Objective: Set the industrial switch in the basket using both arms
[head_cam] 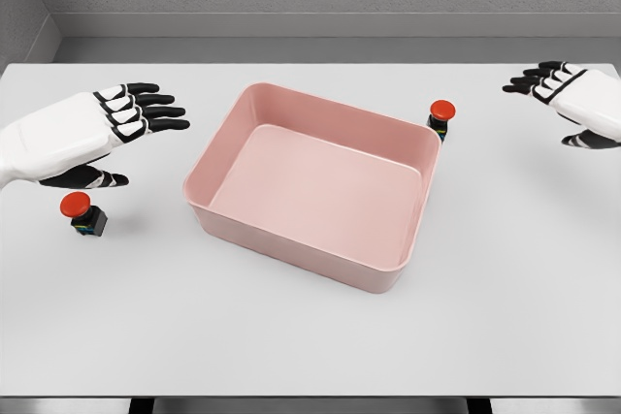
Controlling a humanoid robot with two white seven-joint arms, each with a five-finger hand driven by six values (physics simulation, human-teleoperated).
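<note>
Grey walls close off the back of the scene, and in front of you a broad white tabletop (pixel 310 336) carries everything you need. Your left hand (pixel 107 128) comes in from the left edge with its black-tipped fingers stretched flat and slightly spread, holding nothing; it hovers above the table, and just below it in the view, close to the thumb, sits a small industrial switch with a red mushroom button on a dark block body (pixel 81 212). Your right hand (pixel 572 94) is at the far right, likewise empty, fingers loosely extended — well apart from a second red-capped switch (pixel 441 118) that stands just outside the basket's far right corner, touching or nearly touching the wall; you cannot tell which from here. Between the two hands lies the pink rectangular plastic basket (pixel 291 239), turned a little askew, with nothing in it. Neither switch is grasped yet, so the step in hand looks like the reach. Lower each hand over its own switch and close around the dark body rather than the round cap, which would likely slip. For the right side, come in from the outer side, since the basket wall blocks any approach from the left and a careless push could shove the basket. Lift clear of the rim before you carry inward — the walls are tall enough to catch a low switch.
</note>
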